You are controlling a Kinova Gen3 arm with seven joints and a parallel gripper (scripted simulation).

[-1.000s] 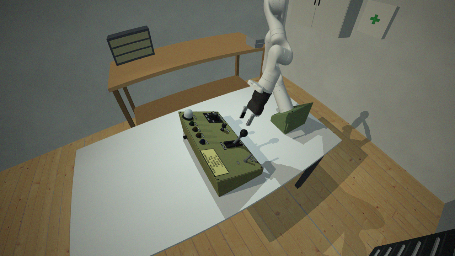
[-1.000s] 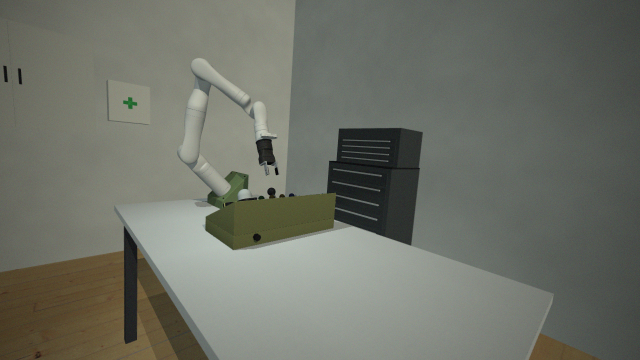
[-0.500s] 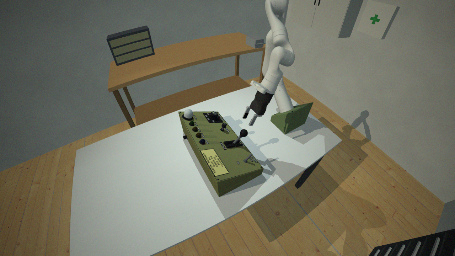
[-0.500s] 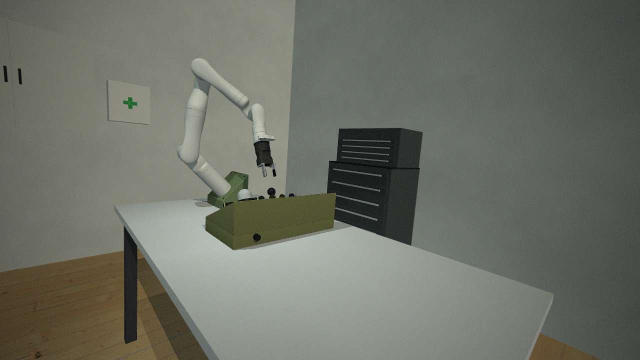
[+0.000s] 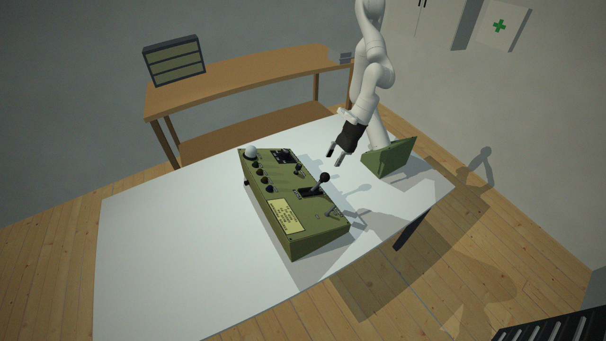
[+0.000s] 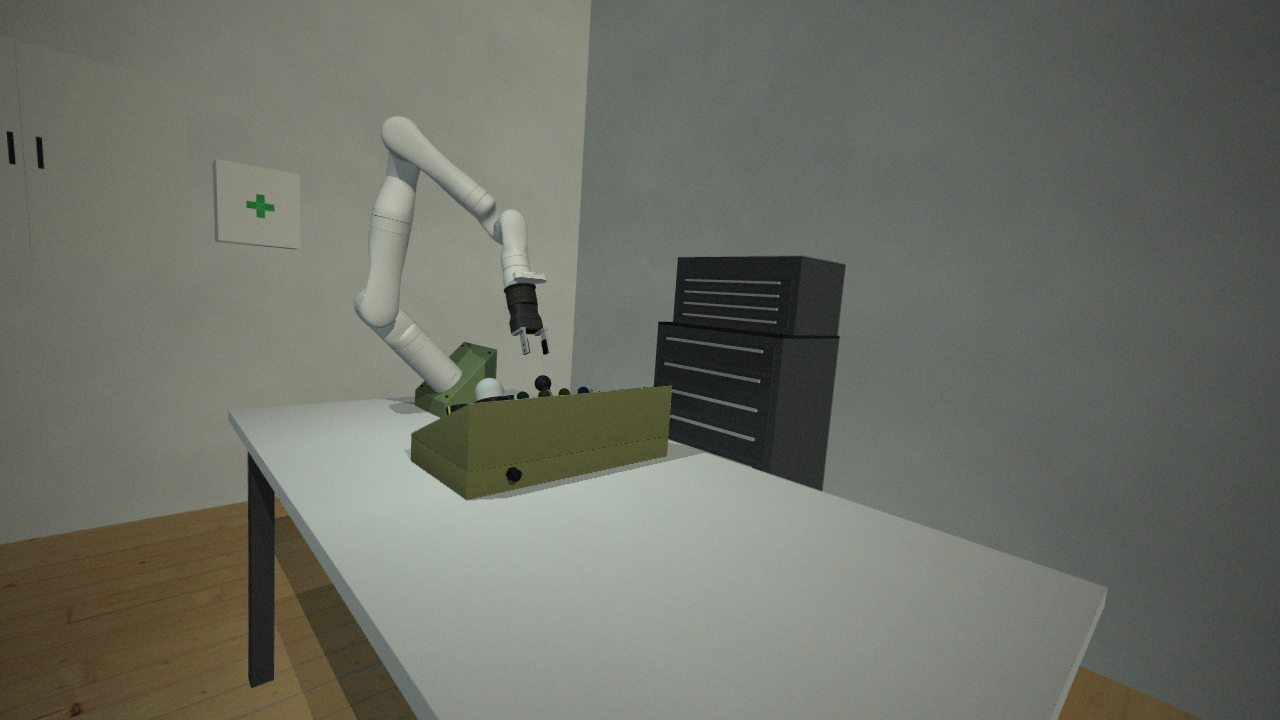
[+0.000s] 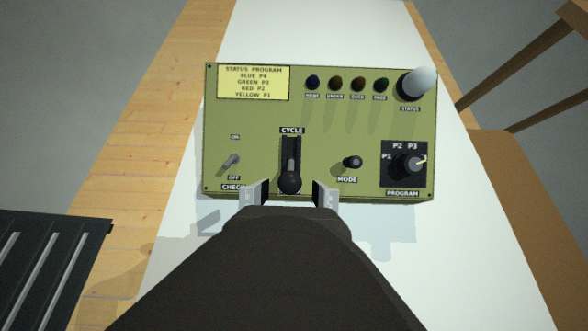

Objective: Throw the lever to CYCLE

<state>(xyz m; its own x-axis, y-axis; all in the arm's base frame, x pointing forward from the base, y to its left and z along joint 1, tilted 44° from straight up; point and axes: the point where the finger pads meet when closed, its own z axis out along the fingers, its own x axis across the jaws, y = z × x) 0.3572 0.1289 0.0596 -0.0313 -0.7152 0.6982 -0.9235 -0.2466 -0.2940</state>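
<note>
Overhead, the gripper (image 5: 334, 157) hangs with its fingers spread wide, grasping nothing, above the table (image 5: 177, 237) and clear of the console (image 5: 296, 228). In the wrist view the lever (image 7: 289, 182) shows its black ball between the two fingers, at the near end of its slot, with the CYCLE label (image 7: 291, 131) at 12 o'clock from it. A toggle (image 7: 230, 161) sits at 9 o'clock from the lever, a MODE knob (image 7: 353, 162) at 3 o'clock, and the PROGRAM dial (image 7: 406, 166) beyond that. Four dark lamps (image 7: 346, 84) and a white STATUS dome (image 7: 419, 82) line the far edge. Whether any drawer in the grey cabinet (image 6: 751, 358) holds anything cannot be told.
</note>
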